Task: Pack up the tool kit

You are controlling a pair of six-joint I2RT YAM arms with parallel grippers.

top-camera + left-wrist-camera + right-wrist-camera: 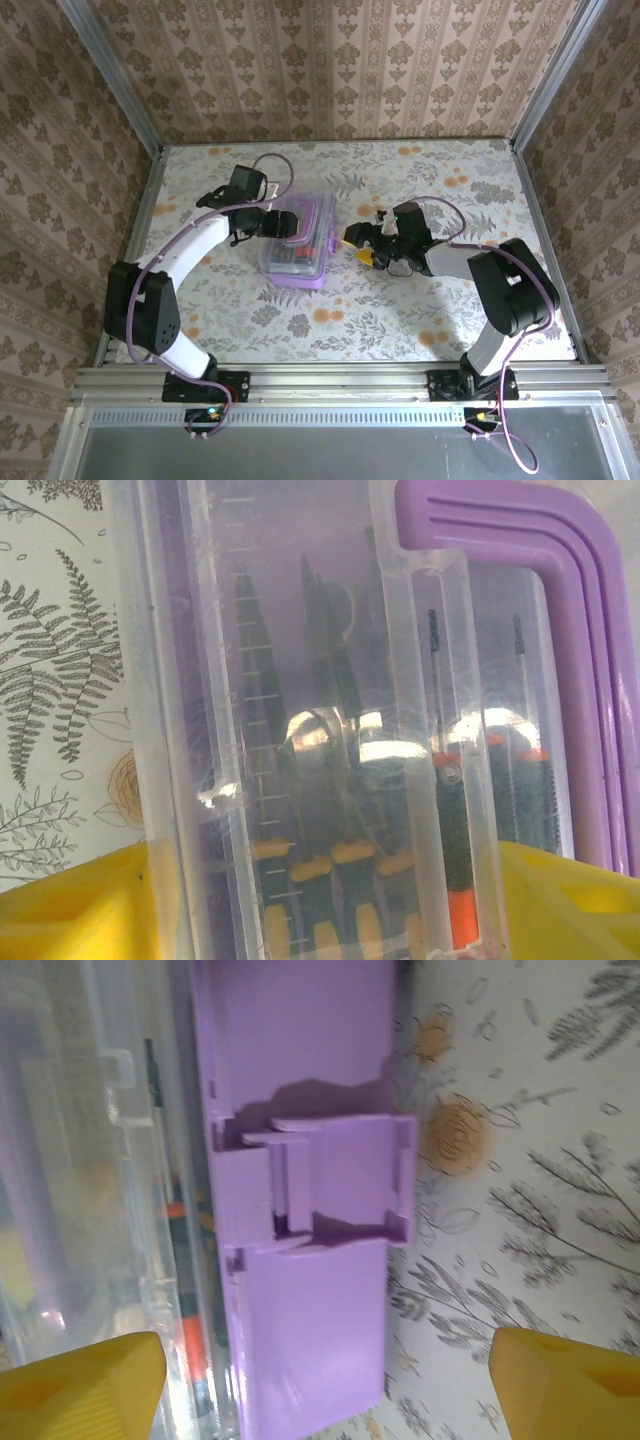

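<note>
Where the two arms are bolted to the grey aluminium rail at the near edge, the left arm bends up and inward and the right arm does the same from its side. Both reach mid-table and meet at the rectangular tool case, which has a purple plastic base and a clear lid. It lies on the floral-printed table, a little left of centre, long axis running near to far, lid over the base; cannot tell whether it is latched. The left gripper sits on the case's left side. Its yellow fingers stand wide apart with a raised strip of the clear lid between them, and I cannot tell whether they pinch the strip or only flank it. Seen through the lid are pliers with yellow-and-black handles and thin-shafted screwdrivers with orange-and-black handles, with the purple rim beyond. The right gripper is just beside the case's right edge, jaws spread. Both of its yellow fingertips are over bare table, clear of the case, with the purple latch ahead of them. Farther off the table runs to brown damask wallpaper.
</note>
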